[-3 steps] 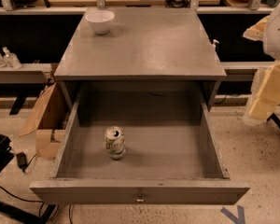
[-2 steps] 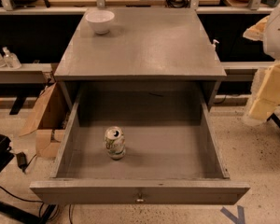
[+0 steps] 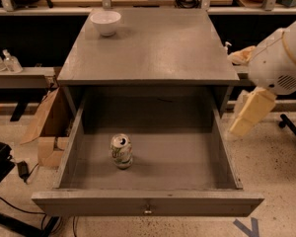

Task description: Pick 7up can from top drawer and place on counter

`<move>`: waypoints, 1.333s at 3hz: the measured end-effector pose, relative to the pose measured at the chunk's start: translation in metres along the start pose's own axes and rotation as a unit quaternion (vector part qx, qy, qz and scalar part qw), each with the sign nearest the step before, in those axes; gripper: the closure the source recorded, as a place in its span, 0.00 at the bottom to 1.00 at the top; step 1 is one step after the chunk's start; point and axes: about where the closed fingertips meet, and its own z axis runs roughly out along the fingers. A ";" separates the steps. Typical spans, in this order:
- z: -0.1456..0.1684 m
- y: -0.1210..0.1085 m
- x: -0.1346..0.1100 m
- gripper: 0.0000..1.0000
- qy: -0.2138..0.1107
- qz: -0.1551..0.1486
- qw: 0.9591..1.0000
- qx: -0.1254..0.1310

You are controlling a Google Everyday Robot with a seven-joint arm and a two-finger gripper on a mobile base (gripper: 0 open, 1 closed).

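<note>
Off the right wall of the top drawer (image 3: 148, 204), outside it, your gripper (image 3: 250, 113) is hanging, touching nothing; it's wide apart. It's sitting closer in than 1 s ago. 7up can (image 3: 121, 151) is standing upright on the drawer floor, left of ctr, unmoved. White bowl (image 3: 105, 21) is sitting back-left on the counter (image 3: 158, 48).

The arm housing (image 3: 281, 58) at the right edge of the frame is a rounded white shell with a slotted vent grille (image 3: 287, 82) on its lower face. A thin tan band crosses its top. The pincer (image 3: 245, 117), cream and flat-sided, sits below it at right centre.
</note>
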 end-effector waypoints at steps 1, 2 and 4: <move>0.050 -0.003 -0.004 0.00 -0.089 0.003 0.996 -0.013; 0.097 -0.010 -0.014 0.00 -0.164 0.019 0.986 -0.027; 0.129 -0.011 -0.031 0.00 -0.187 0.015 0.981 -0.037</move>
